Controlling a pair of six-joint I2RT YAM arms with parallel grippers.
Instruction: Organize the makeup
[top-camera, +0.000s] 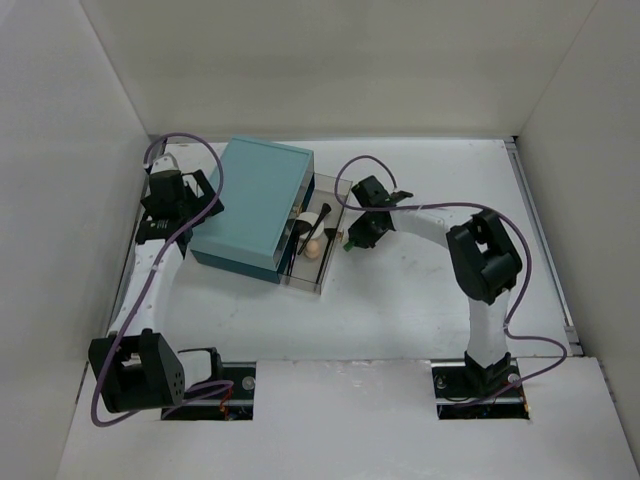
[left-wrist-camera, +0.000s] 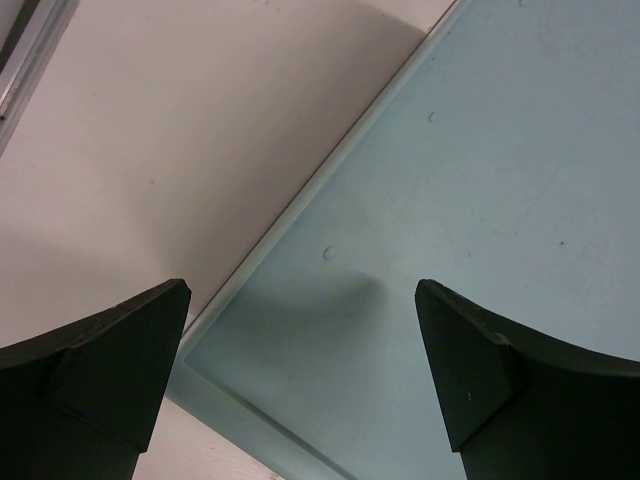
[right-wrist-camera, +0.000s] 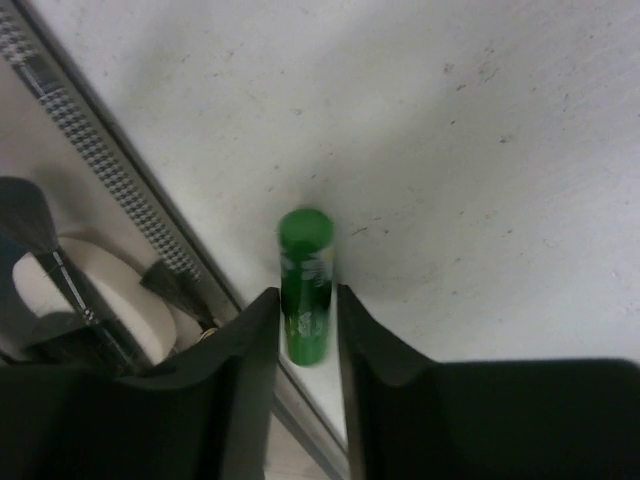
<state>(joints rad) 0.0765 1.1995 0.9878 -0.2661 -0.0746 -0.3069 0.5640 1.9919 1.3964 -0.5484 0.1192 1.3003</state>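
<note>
My right gripper (right-wrist-camera: 306, 300) is shut on a small green tube (right-wrist-camera: 305, 280), held just beside the long edge of a clear tray (right-wrist-camera: 100, 160). In the top view this gripper (top-camera: 352, 240) is at the tray's right side. The tray (top-camera: 332, 186) holds black-handled brushes (top-camera: 299, 240), a round white puff (top-camera: 318, 219) and a peach sponge (top-camera: 314, 249). The puff (right-wrist-camera: 115, 290) and a brush (right-wrist-camera: 45, 245) also show in the right wrist view. My left gripper (left-wrist-camera: 300, 340) is open and empty at the left edge of the teal box (left-wrist-camera: 470, 180). Compacts, bottle and palette are not in view.
The large teal box (top-camera: 255, 205) lies left of the tray, touching it. My left gripper (top-camera: 200, 205) is at its left edge. White walls enclose the table on three sides. The arm bases stand at the near edge.
</note>
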